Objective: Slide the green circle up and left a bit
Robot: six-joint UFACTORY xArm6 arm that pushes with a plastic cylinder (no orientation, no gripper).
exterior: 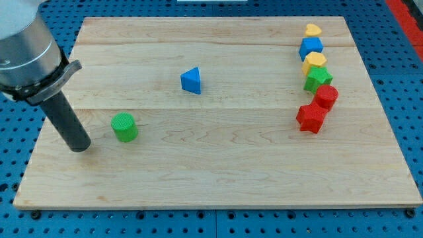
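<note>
The pale wooden board (218,165) shows lengthwise grain and seams between planks, with a smooth, matt finish. The small green cylinder block (123,127) looks like matt plastic with fine ridged lines on its top. The blue triangular block (192,80) has a similarly dull plastic look. The dark rod (66,122) is matt black, under a brushed grey metal housing (23,49) with a soft sheen.

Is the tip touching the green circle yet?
Apart. The camera view shows bare board between my tip and the green circle; the tip sits to the circle's left, slightly lower.
</note>
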